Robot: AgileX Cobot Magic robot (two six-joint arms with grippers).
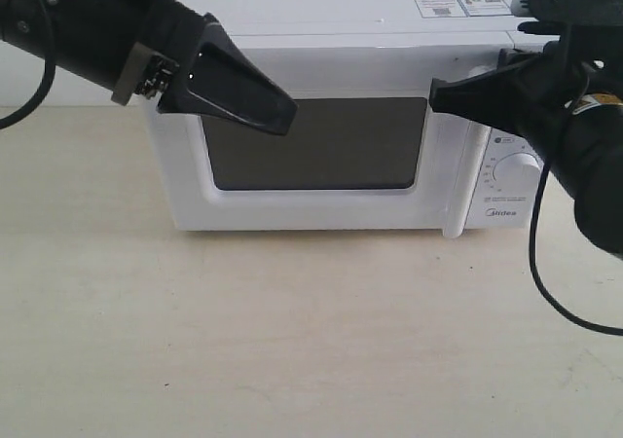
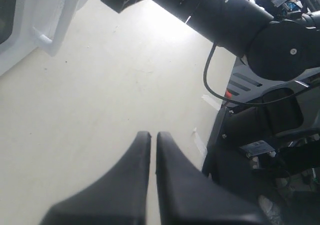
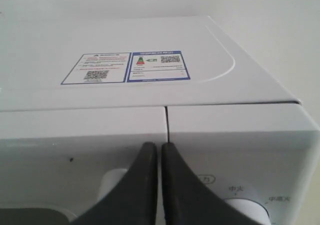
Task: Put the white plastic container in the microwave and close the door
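White Midea microwave [image 1: 331, 54] — upright on the pale tabletop [image 1: 292, 341]; door [image 1: 331, 156] shut — dark window, white bar handle [image 1: 453, 180] at right.

One microwave [image 1: 321, 15] with one door [image 1: 331, 146] stands on one desk [image 1: 292, 341]. Two stickers [image 3: 97, 68] lie atop the microwave, one knob [image 1: 523, 168] shows on its front, and two grippers hang before it: left gripper [image 1: 285, 117], right gripper [image 1: 436, 95].
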